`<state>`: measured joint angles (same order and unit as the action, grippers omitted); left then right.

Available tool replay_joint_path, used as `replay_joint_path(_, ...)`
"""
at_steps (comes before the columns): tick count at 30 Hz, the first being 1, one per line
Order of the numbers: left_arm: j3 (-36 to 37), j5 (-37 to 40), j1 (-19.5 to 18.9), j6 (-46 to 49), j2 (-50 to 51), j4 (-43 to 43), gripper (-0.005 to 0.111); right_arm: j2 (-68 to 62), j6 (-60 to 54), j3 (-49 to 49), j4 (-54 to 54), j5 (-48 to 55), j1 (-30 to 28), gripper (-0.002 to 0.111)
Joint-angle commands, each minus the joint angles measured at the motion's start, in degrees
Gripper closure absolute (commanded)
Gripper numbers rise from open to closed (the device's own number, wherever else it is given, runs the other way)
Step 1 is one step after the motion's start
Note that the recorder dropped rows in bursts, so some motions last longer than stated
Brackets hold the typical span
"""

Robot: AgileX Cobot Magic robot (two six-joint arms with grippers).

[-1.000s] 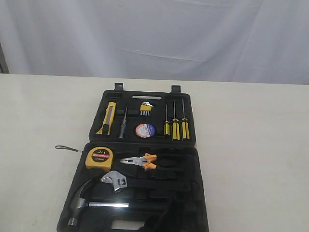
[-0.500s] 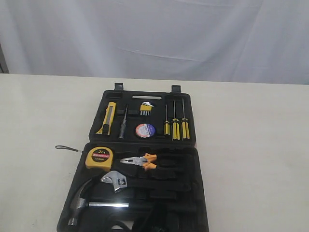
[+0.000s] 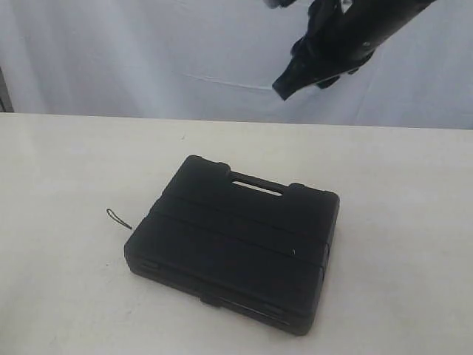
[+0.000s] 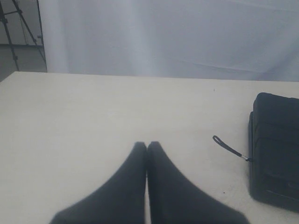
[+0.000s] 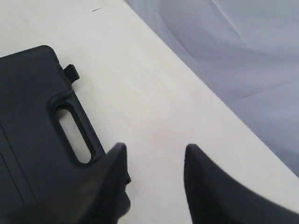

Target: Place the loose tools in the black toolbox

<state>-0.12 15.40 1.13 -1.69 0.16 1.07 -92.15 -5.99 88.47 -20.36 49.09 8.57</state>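
The black toolbox [image 3: 233,248] lies shut on the table, turned a little askew, with its slotted handle [image 3: 255,184] at the far side. A thin black cord [image 3: 118,219] sticks out from its left edge onto the table. The tape measure body, tape roll, utility knife and pliers are hidden. My right arm [image 3: 347,33] hangs high above the far edge of the case. In the right wrist view my right gripper [image 5: 154,149] is open over bare table beside the handle slot [image 5: 72,135]. My left gripper [image 4: 146,144] is shut and empty, left of the toolbox [image 4: 275,149] and the cord [image 4: 229,148].
The pale table [image 3: 66,185] runs to a white curtain [image 3: 148,52] behind it. A tripod leg [image 4: 11,28] stands beyond the table's far left corner in the left wrist view. A small latch [image 5: 71,72] juts from the case's edge.
The case, which lay open with tools in its recesses, is now shut and sits turned and shifted. My right arm has come into view at the top.
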Motion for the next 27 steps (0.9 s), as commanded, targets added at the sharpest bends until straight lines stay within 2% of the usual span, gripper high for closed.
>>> replay_joint_path(1,0.12,-0.03,0.12,-0.07,-0.16,0.14,0.107,4.24,2.31,0.30,-0.14,4.42,-0.39,0.070)
replay_joint_path(7,0.12,-0.03,0.12,-0.07,-0.16,0.14,0.107,7.87,5.99,0.30,0.03,10.22,-0.39,0.070)
replay_joint_path(16,0.12,-0.03,0.12,-0.07,-0.16,0.14,0.107,16.91,6.42,0.18,15.37,20.43,-0.39,0.070)
replay_joint_path(21,0.12,-0.03,0.12,-0.07,-0.16,0.14,0.107,26.46,6.42,-5.81,22.40,20.87,-0.39,0.071)
replay_joint_path(23,0.12,-0.03,0.12,-0.07,-0.16,0.14,0.107,30.87,6.57,-9.89,24.98,20.87,-0.39,0.078)
replay_joint_path(25,0.12,-0.03,0.12,-0.07,-0.16,0.14,0.107,35.65,6.83,-15.24,26.82,20.20,-0.39,0.091)
replay_joint_path(27,0.12,-0.03,0.12,-0.07,-0.16,0.14,0.107,39.90,6.73,-20.52,27.60,13.47,-0.39,0.108)
